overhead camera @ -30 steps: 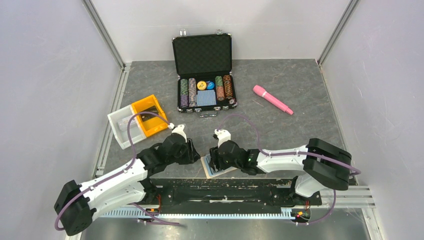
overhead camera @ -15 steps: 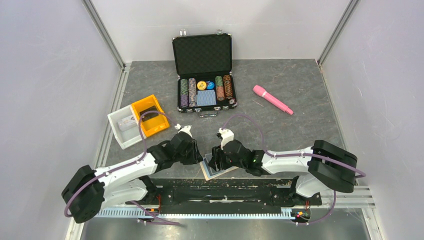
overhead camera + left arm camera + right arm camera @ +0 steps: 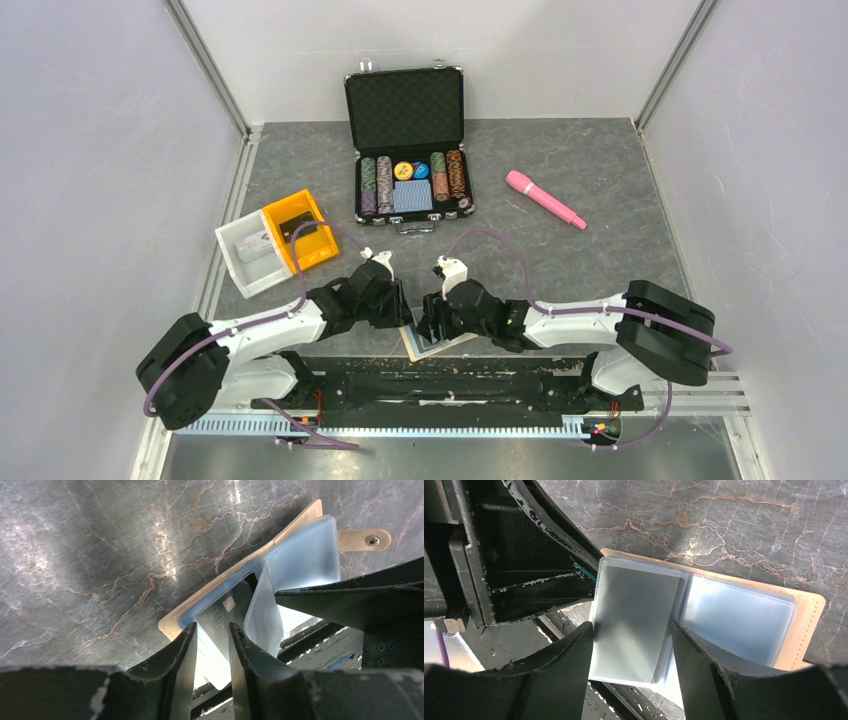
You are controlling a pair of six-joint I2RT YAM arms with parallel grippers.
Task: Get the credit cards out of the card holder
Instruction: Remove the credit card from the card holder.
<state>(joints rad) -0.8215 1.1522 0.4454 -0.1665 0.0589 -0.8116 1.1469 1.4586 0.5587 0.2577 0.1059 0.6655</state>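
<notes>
we see a dark grey stone-look table (image 3: 600, 250) veined with brown, boxed in by pale grey walls (image 3: 100, 150) with metal posts in the corners. the card holder (image 3: 432, 342) lies open at the table's lower edge, in the lower middle of the top view, with both arms bent in over it. its closing tab (image 3: 364, 539) lies flat on the surface.

the left gripper (image 3: 212, 627) has its jaws a narrow way apart over a card (image 3: 220, 612) that pokes from a sleeve. we cannot tell whether it pinches the card. the right gripper (image 3: 631, 625) stands wide apart astride a clear sleeve leaf (image 3: 634, 615), clamping nothing we can see.

a black chip case (image 3: 408, 150) stands open at upper centre, with a pink pen (image 3: 545, 199) to its right. a yellow bin (image 3: 298, 230) and a white bin (image 3: 245, 255) sit at the left.
</notes>
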